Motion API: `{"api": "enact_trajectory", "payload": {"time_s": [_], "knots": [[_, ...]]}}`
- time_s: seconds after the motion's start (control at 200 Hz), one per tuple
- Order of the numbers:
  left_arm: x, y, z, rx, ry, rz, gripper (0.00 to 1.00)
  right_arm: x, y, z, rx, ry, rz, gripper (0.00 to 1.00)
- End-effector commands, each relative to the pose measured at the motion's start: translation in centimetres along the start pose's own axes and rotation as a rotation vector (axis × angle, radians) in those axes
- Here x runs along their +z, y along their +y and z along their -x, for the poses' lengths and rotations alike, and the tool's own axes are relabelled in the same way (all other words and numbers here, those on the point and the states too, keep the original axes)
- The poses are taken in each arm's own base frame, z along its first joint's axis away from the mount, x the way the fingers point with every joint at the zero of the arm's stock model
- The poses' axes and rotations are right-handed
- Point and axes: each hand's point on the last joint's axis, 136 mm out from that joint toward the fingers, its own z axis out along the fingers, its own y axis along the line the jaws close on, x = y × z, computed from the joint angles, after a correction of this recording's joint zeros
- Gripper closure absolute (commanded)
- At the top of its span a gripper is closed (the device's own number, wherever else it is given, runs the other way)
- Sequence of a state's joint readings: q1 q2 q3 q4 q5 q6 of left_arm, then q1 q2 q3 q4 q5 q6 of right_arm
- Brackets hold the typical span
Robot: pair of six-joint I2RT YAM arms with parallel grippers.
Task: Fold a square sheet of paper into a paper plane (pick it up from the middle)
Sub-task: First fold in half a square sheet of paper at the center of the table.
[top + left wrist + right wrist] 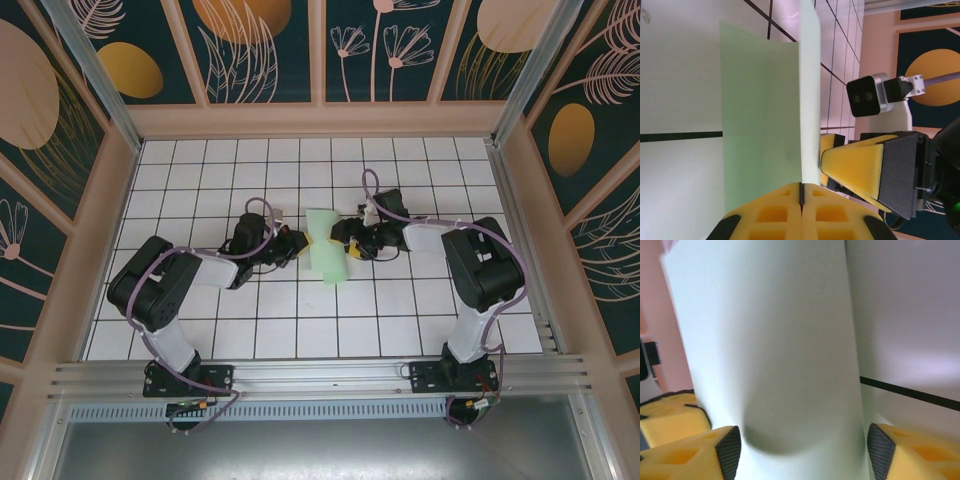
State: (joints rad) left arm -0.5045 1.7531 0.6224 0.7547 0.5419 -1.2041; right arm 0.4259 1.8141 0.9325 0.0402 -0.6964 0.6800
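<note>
The square sheet of paper (pixel 325 245), pale mint green, is bent up off the table between my two grippers at the middle of the grid. In the left wrist view the square sheet of paper (pixel 760 125) stands on edge, and its raised fold runs into the seam of my left gripper (pixel 801 195), which is shut on it. My left gripper (pixel 298 243) is at the sheet's left side. My right gripper (pixel 345 240) is at its right side. It stands open, with the bulging square sheet of paper (pixel 775 355) between the spread fingertips (pixel 730 450). A paper plane is out of view.
The white gridded table (pixel 300 330) is walled by dark teal panels (pixel 320 120) at the back and sides. An aluminium rail (pixel 320 375) runs along the near edge by the arm bases. In the left wrist view the right arm's yellow fingers (pixel 860 165) and its camera (pixel 867 95) sit close beside the sheet.
</note>
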Motion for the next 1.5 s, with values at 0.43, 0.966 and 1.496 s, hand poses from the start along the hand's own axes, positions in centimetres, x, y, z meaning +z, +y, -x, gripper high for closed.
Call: {"api": "enact_trajectory", "payload": {"time_s": [0.43, 0.966, 1.496], "knots": [[3.3, 0.6, -1.0, 0.03, 0.083, 0.036, 0.99, -1.2, -1.5, 1.3, -0.13, -0.003, -0.117, 0.32], [2.4, 0.9, 0.5, 0.067, 0.015, 0.179, 0.6, 0.2, -5.9, 1.0, -0.135, 0.035, -0.256, 0.49], [-3.6, 0.6, 4.3, 0.131, -0.256, 0.411, 0.13, 0.4, -10.7, 0.3, -0.165, 0.075, -0.463, 0.51]]}}
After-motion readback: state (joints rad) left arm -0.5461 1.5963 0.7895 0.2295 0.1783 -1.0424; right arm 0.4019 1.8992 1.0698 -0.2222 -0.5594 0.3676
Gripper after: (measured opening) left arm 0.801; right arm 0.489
